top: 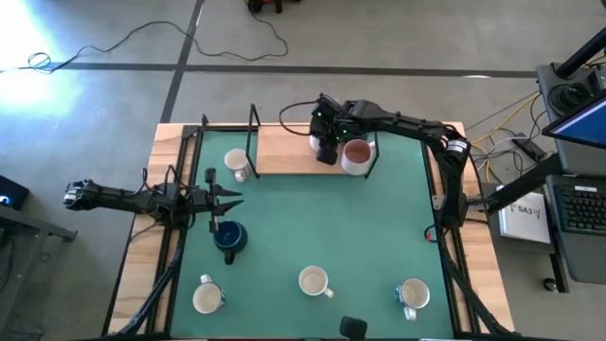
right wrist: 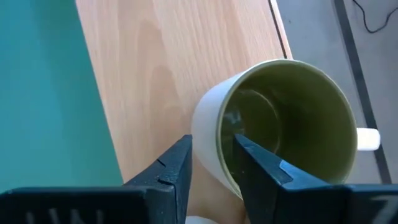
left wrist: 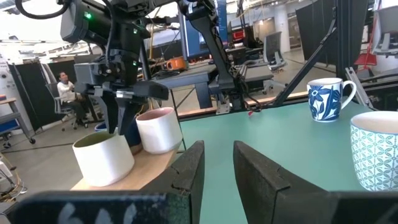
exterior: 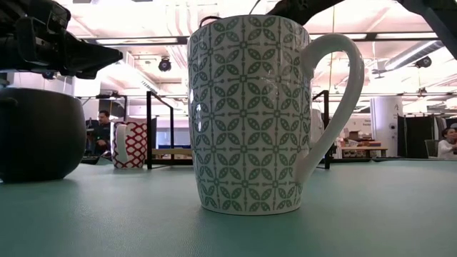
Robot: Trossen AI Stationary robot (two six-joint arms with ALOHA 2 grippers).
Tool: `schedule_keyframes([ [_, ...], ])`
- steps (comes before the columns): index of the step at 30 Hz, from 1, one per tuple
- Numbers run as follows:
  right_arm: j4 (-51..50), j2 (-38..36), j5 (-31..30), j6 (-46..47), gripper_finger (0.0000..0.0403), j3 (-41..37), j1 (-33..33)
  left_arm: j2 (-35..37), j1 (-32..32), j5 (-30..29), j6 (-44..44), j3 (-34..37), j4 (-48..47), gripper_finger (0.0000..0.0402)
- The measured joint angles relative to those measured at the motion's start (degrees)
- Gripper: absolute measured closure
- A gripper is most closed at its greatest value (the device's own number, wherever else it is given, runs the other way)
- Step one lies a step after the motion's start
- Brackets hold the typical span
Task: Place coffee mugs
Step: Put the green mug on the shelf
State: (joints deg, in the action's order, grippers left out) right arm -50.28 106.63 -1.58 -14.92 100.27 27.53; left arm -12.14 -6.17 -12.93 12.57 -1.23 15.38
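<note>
My right gripper (top: pixel 327 150) reaches down over the wooden board (top: pixel 284 152) at the table's far edge, closing on the cream mug with the olive-green inside (right wrist: pixel 280 124). A pink-inside mug (top: pixel 357 154) stands just right of it on the board. My left gripper (top: pixel 223 201) hovers open and empty at the table's left, just beyond a dark blue mug (top: pixel 229 237). A red-patterned mug (top: pixel 237 164) stands left of the board. Three more mugs (top: pixel 314 281) stand along the near edge. My right gripper straddles the olive-green mug's wall, not yet closed on it, at the rim (right wrist: pixel 210 134), on the side opposite its handle, one finger (right wrist: pixel 258 165) inside and one (right wrist: pixel 177 168) outside. The fingers come from above, pointing down. The mug (left wrist: pixel 102 155) stands about upright with its base on the board.
A black wire frame (top: pixel 254 133) stands at the board's left end and rails run along the table's left and right edges. A green-patterned mug (exterior: pixel 250 114) fills the low view. Bare green mat (top: pixel 331 218) lies in the table's middle. A person sits in the room beyond.
</note>
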Motion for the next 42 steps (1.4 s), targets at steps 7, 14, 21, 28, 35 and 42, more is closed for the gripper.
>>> schedule_keyframes([
  [7,0.1,0.0,-0.05,-0.07,0.0319,-1.19,0.13,0.01,0.01,-0.01,-0.01,-0.02,0.0,0.0333],
  [14,2.87,0.02,-0.13,-2.21,0.033,-3.46,0.51,0.0,0.01,0.0,0.0,-0.01,0.0,0.0333],
  [21,3.53,0.04,0.15,-3.57,0.0334,-3.82,1.47,0.01,0.01,-0.02,-0.02,0.0,0.0,0.0333],
  [28,4.96,0.09,0.06,-5.09,0.0334,-3.82,2.95,0.0,0.02,-0.02,-0.01,0.0,0.0,0.0333],
  [35,5.93,0.09,0.02,-5.31,0.0337,-3.82,4.1,0.0,0.02,-0.02,-0.01,-0.02,0.0,0.0333],
  [42,5.99,0.1,0.06,-5.53,0.0339,-3.8,4.17,0.0,0.02,-0.01,-0.01,0.0,0.0,0.0333],
])
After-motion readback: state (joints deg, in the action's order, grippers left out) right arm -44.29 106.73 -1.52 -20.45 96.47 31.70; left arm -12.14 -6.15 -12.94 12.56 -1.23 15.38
